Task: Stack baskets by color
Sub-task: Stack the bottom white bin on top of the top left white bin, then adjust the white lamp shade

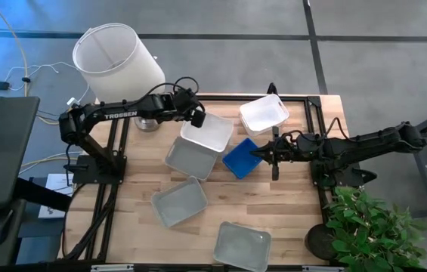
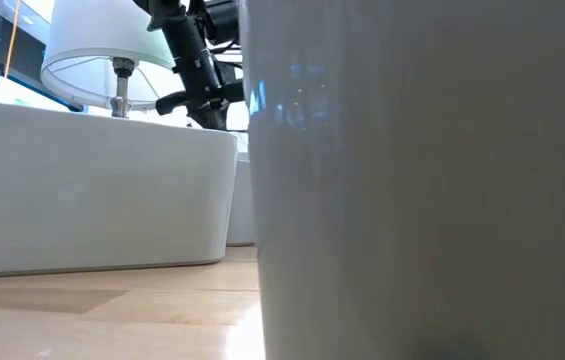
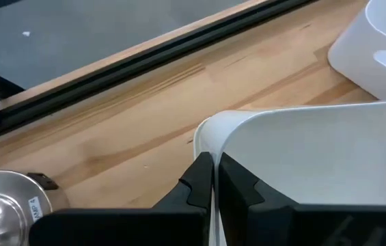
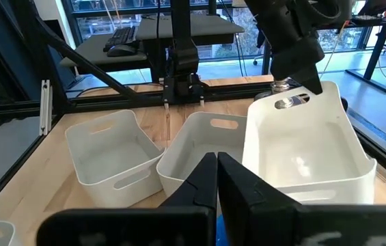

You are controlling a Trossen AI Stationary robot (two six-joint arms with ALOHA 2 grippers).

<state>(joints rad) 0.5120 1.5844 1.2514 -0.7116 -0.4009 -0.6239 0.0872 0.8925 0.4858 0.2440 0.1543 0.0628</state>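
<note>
The white basket (image 1: 208, 132) sits tilted on a grey basket (image 1: 191, 159) mid-surface, its rim pinched by the left gripper (image 3: 212, 179). The low view is mostly blocked by basket walls. The right gripper (image 1: 257, 155), jaws pressed together, rests at the blue basket (image 1: 241, 158).

You have the bench (image 1: 289, 234) with the lamp (image 1: 116, 59) at its far left corner. Just right of the lamp, the left gripper (image 1: 198, 118) pinches the rim of a basket (image 1: 207, 133) that sits tilted on another basket (image 1: 190, 159). At the far right lies a third basket (image 1: 264, 113). Between the stacked pair and the right gripper (image 1: 261, 153) lies a small basket (image 1: 242, 157). Nearer you, two more baskets lie apart: one (image 1: 179, 201) left of centre, one (image 1: 242, 245) at the near edge.
</note>
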